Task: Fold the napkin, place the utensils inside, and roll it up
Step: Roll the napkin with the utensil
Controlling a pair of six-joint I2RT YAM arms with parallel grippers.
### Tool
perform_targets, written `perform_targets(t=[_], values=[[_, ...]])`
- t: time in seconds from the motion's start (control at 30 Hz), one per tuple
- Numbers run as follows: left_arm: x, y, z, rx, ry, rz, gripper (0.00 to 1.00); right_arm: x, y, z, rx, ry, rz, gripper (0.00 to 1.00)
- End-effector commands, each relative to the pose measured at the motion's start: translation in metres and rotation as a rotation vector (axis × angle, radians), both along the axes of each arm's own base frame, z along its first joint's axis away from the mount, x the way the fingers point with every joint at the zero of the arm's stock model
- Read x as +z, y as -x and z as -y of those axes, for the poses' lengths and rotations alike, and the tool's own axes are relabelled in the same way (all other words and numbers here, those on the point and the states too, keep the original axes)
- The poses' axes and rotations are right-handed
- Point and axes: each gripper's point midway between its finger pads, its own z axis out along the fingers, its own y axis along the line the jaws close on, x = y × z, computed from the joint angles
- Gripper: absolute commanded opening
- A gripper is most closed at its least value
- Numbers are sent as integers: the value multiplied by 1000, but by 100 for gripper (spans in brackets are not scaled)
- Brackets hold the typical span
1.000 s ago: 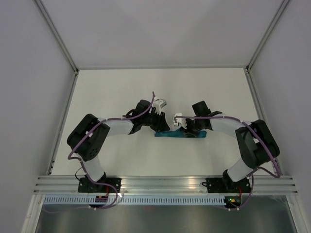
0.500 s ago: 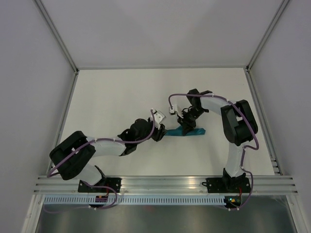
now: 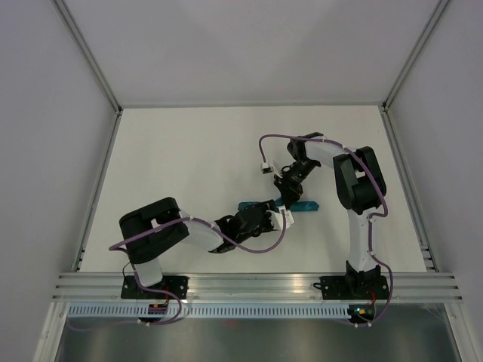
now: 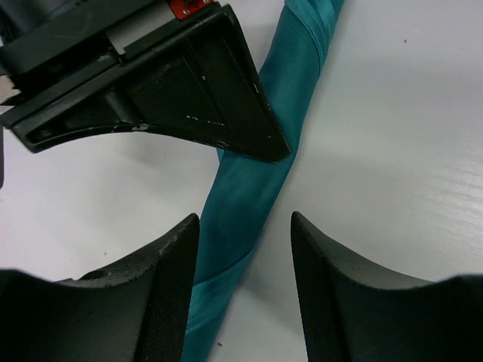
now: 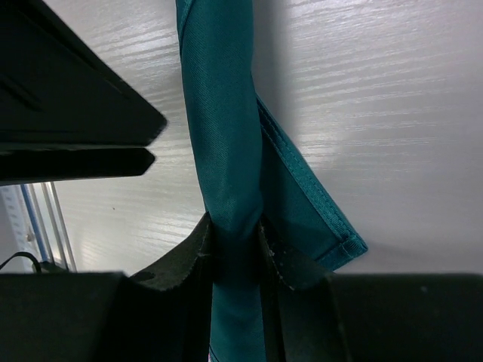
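Plain teal napkin with a faint sheen; white, faintly wood-grained table.

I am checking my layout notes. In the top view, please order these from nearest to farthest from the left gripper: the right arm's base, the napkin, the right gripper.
1. The napkin: rolled, lying between the open jaws of the left gripper.
2. The right gripper: just beyond, on the far right side, pinching the napkin.
3. The right arm's base: at the near edge, to the right.

Black-and-white arms, purple cables
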Motion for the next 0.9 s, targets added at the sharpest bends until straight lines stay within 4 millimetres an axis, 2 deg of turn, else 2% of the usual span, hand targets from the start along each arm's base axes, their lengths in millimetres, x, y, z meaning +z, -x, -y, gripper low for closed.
perform_targets(t=[0.0,0.33,0.6,0.67,0.7,0.77,0.83,0.87], values=[[16,-13,14,-30,-36,146,58,-58,10,26,83,155,-17,9],[-6,-17,25,-100,-155,194,60,-60,8,26,77,169,-37,9],[-35,4,30,-236,-273,70,54,-60,3,24,67,170,-36,9],[-48,9,25,-256,-330,25,48,-59,1,23,65,168,-31,9],[-48,9,27,-262,-336,18,45,-59,1,23,65,169,-30,12],[-60,15,22,-281,-382,-34,34,-57,-5,21,54,164,-8,16],[-65,17,22,-279,-396,-79,18,-53,-10,19,35,164,10,29],[-68,18,21,-281,-398,-95,15,-52,-15,17,23,160,32,35]])
